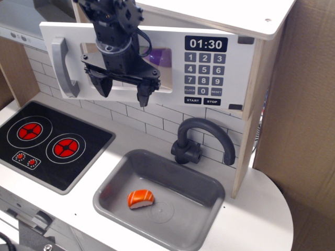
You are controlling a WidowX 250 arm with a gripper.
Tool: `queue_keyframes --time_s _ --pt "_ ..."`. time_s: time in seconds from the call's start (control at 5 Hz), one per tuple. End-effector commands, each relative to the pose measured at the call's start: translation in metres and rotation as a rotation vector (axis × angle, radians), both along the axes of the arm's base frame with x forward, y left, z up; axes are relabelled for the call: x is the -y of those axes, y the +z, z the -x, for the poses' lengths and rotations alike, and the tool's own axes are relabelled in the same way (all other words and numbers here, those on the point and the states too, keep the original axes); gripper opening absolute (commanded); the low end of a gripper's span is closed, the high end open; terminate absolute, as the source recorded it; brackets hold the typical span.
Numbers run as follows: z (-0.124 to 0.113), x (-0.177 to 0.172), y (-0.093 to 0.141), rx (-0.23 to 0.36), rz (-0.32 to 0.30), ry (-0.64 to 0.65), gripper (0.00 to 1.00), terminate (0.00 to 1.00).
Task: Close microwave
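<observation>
The toy microwave sits under the wooden top shelf, with a black keypad panel showing 01:30. Its white door with a clear window and grey bar handle stands out from the front at an angle, still partly open. My gripper is black, open and empty, its two fingers spread and pointing down right in front of the door window. It hides part of the window.
A grey sink holds an orange and white sushi piece. A dark faucet stands behind the sink. A black stove top with two red burners lies at the left. Cardboard stands at the right.
</observation>
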State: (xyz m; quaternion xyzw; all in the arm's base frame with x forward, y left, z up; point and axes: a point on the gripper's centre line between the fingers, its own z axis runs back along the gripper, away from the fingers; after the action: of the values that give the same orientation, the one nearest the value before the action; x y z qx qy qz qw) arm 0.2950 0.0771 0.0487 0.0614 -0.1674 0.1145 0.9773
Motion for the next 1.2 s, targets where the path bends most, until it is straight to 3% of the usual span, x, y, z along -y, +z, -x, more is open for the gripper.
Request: queue_keyframes --time_s 0.0,0.2,1.0 --pt "-0.026 -0.015 0.022 0.157 -0.059 0.013 1.00 0.00" --pt "-0.032 -0.023 0.019 0.201 -0.070 -0.005 1.00 0.00" --pt "-0.076 -0.051 0.020 0.246 -0.093 -0.143 1.00 0.00"
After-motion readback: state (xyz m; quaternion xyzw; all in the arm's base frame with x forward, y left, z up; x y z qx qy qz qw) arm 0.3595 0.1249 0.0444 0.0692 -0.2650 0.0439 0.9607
